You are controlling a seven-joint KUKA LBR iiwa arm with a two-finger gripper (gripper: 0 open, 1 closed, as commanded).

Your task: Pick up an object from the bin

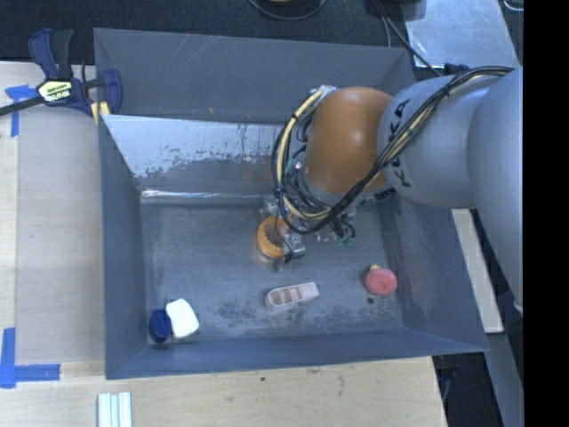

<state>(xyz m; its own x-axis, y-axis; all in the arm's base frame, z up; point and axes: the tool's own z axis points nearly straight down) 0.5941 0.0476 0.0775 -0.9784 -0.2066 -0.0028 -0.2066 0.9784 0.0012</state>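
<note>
The small orange round thing (268,239) sits near the middle of the bin (191,256) floor, a bit toward the back wall. The end effector (290,242) is low down just beside it on its right, prob. touching it. We think this is the grab step: the arm is down at the thing, but it's not lifted yet. We can't tell if the end effector is apart, together or clamped on the orange thing, bc the big orange cover (345,145) on the wrist hides most of it. Next, we think it needs a firm squeeze & then a lift straight up, w/o bumping the back wall. The arm (449,145) comes in from the right & bends down into the bin, w/ cables looped round the cover. Farther out, a pale flat long thing (292,295) lies near the front, a red round thing (381,280) lies to the right, & a white & blue thing (173,320) is in the front left corner.
</note>
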